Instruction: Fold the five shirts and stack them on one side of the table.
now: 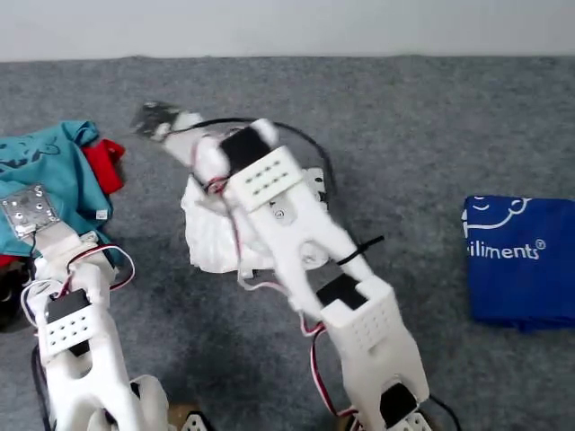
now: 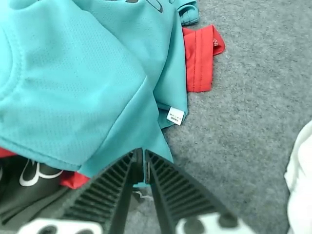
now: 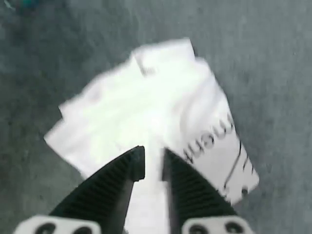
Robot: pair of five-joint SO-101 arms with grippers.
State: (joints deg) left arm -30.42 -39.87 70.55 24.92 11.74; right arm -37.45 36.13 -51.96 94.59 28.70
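Observation:
A crumpled white shirt (image 1: 211,238) (image 3: 146,107) with dark print lies mid-table. My right gripper (image 3: 154,156) (image 1: 154,118) hangs above it, jaws a narrow gap apart with nothing between them. At the left edge is a heap of shirts: a teal shirt (image 1: 49,166) (image 2: 73,73) on top, a red shirt (image 1: 103,166) (image 2: 200,58) and a black shirt (image 2: 24,185) under it. My left gripper (image 2: 144,158) is shut and empty above the teal shirt's near hem. A folded blue shirt (image 1: 521,260) rests at the right edge.
The grey felt table (image 1: 422,135) has free room at the back and between the white and blue shirts. The right arm (image 1: 296,224) stretches across the middle over the white shirt. A white wall (image 1: 287,27) borders the far edge.

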